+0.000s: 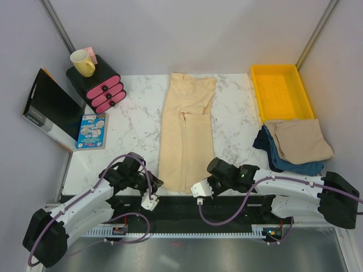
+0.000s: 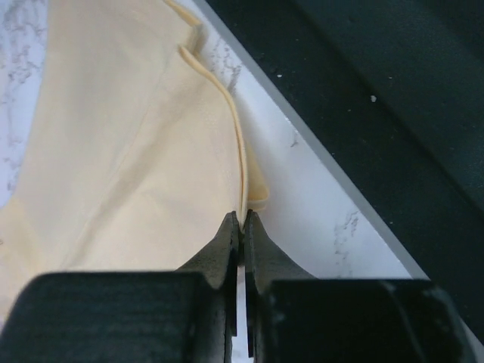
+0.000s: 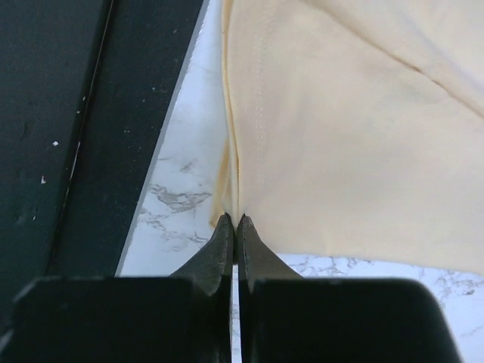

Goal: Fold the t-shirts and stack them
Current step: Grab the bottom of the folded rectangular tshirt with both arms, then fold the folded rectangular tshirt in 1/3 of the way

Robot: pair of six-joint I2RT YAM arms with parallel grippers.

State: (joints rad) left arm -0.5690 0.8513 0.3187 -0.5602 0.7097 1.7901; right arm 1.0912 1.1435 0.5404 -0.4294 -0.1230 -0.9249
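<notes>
— Trousers, the cream pair: how are the grippers sitting on it?

— Left gripper (image 2: 242, 221) is pinching the near-left corner of the hem, tips fully together on a thin edge of cloth. Right gripper (image 3: 235, 221) is pinching the near-right corner the same way. The trousers are lying as a long narrow strip down the middle of the table (image 1: 136, 130), with their hem at the near edge.

— Doing the fold well?

— My judgement: both arms should be lifting together and level, keeping the hem taut, then carrying it toward the far end so the edges are meeting square. The bite is looking shallow, so a jerk could be pulling a layer free.

— Views differing?

— Wrist cameras are showing the pinch and the layered edge. The top camera is hiding that under the wrists. It is showing the whole strip, the yellow tray (image 1: 282, 90) at far right, and a tan folded shirt (image 1: 300, 139) resting on a blue one (image 1: 281, 158) at the tray's near end.
</notes>
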